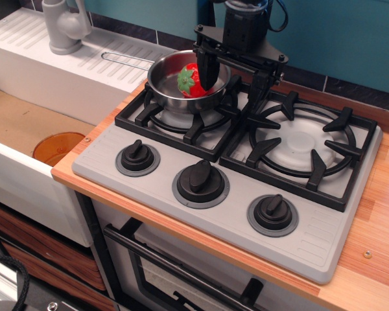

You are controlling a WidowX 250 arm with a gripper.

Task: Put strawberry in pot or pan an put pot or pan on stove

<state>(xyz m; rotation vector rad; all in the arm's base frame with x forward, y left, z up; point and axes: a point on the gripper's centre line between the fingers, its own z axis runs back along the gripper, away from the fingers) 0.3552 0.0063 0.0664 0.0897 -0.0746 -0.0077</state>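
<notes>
Gripper (232,76) fingers are spread wide over the pot (188,81), one inside, one outside the rim. It holds nothing. The strawberry (193,80) sits in the pot on the stove (181,146). Next, lift away, I think.

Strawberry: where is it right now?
The strawberry lies inside the steel pan on the stove's left rear burner, with one gripper finger just beside it.
</notes>
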